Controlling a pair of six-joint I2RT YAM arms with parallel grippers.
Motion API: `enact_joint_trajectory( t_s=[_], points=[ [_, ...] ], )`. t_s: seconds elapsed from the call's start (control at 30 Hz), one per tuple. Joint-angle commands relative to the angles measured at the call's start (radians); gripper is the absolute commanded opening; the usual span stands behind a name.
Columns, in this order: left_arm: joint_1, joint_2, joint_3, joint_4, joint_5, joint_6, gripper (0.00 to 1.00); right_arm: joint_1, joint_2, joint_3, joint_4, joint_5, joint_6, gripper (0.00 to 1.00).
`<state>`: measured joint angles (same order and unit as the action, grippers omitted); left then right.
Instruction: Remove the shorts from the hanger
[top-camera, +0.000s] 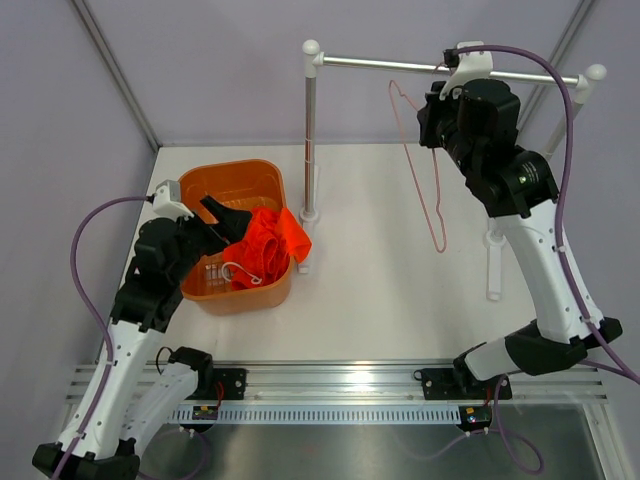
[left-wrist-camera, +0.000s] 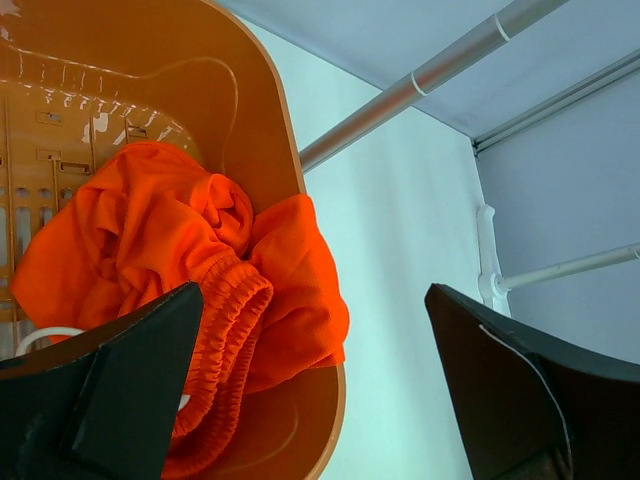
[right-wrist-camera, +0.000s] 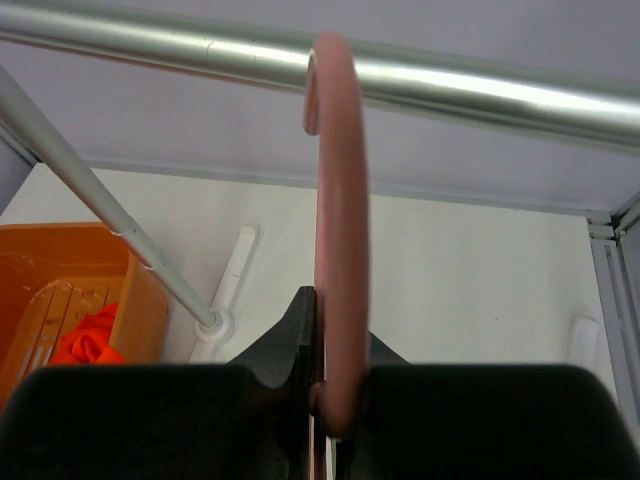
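top view, shorts (top-camera: 272, 240): we see them off the wire, bunched in the orange basket (top-camera: 240, 172), one flap draped over its rim; soft, crumpled, bright orange-red.
top view, hanger (top-camera: 440, 245): bare thin pink wire triangle, held near the silver rail (top-camera: 390, 63), dangling above the counter (top-camera: 390, 300).
top view, arms: left claw (top-camera: 225, 222) over the basket, which we judge the drop spot for the cloth; right claw (top-camera: 442, 95) up at the rail, we judge to steady the wire.
left wrist, left claw (left-wrist-camera: 315, 292): spread wide, nothing between its fingers, just above the shorts (left-wrist-camera: 190, 250).
left wrist, textures: gathered elastic waistband, loose folds; basket (left-wrist-camera: 250, 110) wall smooth glossy plastic, floor slotted.
right wrist, right claw (right-wrist-camera: 325, 400): pinched tight on the hanger (right-wrist-camera: 335, 200) neck below the hook.
right wrist, shapes: hook rounded matte pink, curled in front of the shiny round rail (right-wrist-camera: 480, 90).
task: we judge removal done.
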<state>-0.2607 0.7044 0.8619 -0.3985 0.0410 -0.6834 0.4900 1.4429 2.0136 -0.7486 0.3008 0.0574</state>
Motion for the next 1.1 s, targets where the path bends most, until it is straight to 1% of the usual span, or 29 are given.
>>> enact_joint_trajectory(
  t_s=[0.0,0.07,0.2,0.4,0.5,0.57,0.73,1.07],
  points=[
    [-0.002,-0.013,0.026,0.003,0.013,0.039,0.99,-0.030,0.052,0.083,0.026,-0.048,0.002,0.00],
    [-0.002,-0.014,0.016,0.006,0.019,0.044,0.99,-0.050,0.076,0.114,0.015,-0.060,0.004,0.00],
    [-0.002,-0.020,0.002,0.006,0.030,0.051,0.99,-0.079,0.163,0.242,-0.031,-0.080,0.010,0.00],
    [-0.002,-0.031,-0.008,0.009,0.031,0.065,0.99,-0.102,0.269,0.385,-0.087,-0.118,0.016,0.00],
    [-0.002,-0.028,-0.006,0.006,0.031,0.070,0.99,-0.106,0.310,0.413,-0.110,-0.130,0.022,0.00],
    [-0.002,-0.026,-0.006,0.007,0.033,0.073,0.99,-0.108,0.323,0.410,-0.115,-0.134,0.025,0.00],
    [-0.002,-0.025,-0.008,0.009,0.037,0.077,0.99,-0.111,0.329,0.344,-0.103,-0.137,0.041,0.00],
    [-0.002,-0.022,-0.015,0.010,0.045,0.076,0.99,-0.111,0.283,0.205,-0.064,-0.132,0.062,0.00]
  ],
)
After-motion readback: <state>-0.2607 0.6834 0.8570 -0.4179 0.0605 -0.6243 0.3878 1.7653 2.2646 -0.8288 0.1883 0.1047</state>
